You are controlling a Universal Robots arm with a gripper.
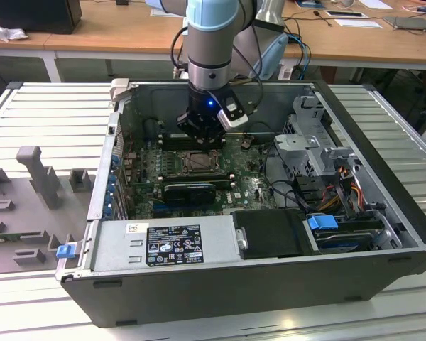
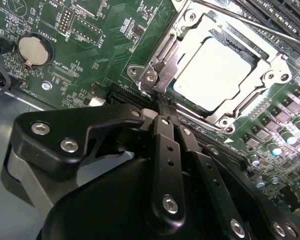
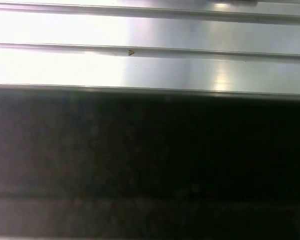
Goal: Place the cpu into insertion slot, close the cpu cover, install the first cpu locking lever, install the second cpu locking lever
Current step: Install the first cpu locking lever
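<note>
In the exterior view my gripper (image 1: 201,144) hangs inside the open computer case, just over the far edge of the insertion slot (image 1: 199,163). In the second wrist view the black fingers (image 2: 166,145) are pressed together, and the gripper (image 2: 163,106) is shut with nothing visible between them, its tip at one corner of the insertion slot (image 2: 149,76). The cpu (image 2: 217,75) lies flat in the slot, pale face up. The silver cpu cover (image 2: 264,70) lies down around it, framing it through its window. A thin locking lever rod (image 2: 255,26) runs along the far side of the slot.
Green motherboard (image 2: 90,45) with a coin battery (image 2: 34,50) surrounds the slot. Memory slots (image 1: 172,138) and a black heatsink (image 1: 188,190) flank it. The power supply (image 1: 163,245) and drive cage (image 1: 319,142) line the case walls. The first wrist view has ribbed aluminium (image 3: 150,65) above a dark band.
</note>
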